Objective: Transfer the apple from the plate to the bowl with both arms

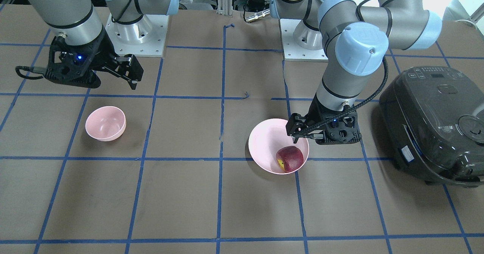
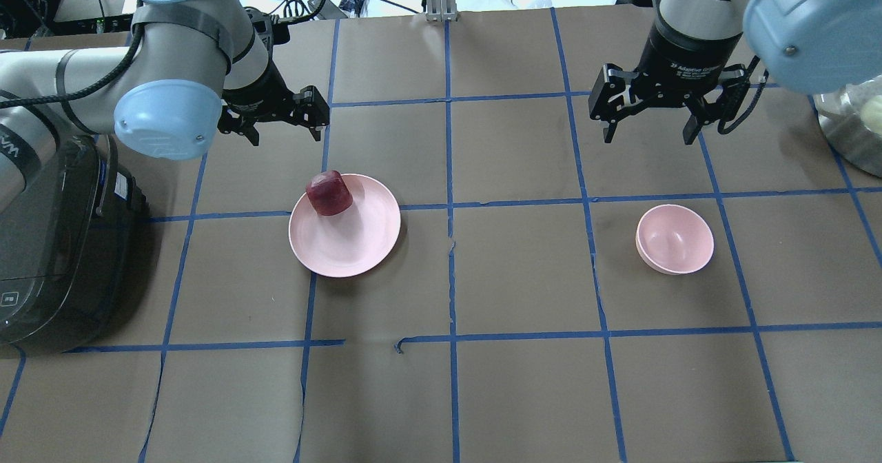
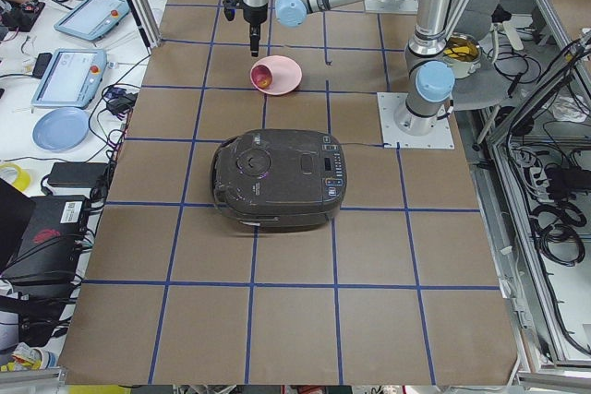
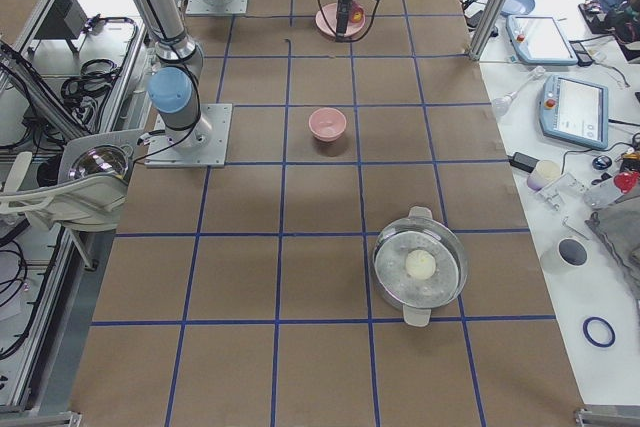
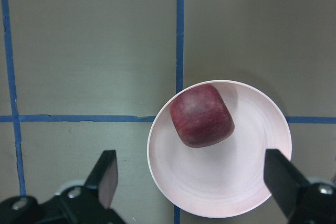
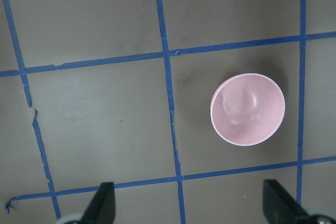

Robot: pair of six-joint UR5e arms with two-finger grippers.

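The dark red apple lies on the far left part of the pale pink plate. It also shows in the front view and in the left wrist view, resting on the plate. My left gripper is open and empty, hovering above the plate's far edge; its fingers stand wide apart. The small pink bowl stands empty on the right, also in the right wrist view. My right gripper is open and empty, up in the air beyond the bowl.
A black rice cooker sits at the table's left end, close to my left arm. A metal pot with a white round thing inside stands at the right end. Blue tape lines grid the brown table.
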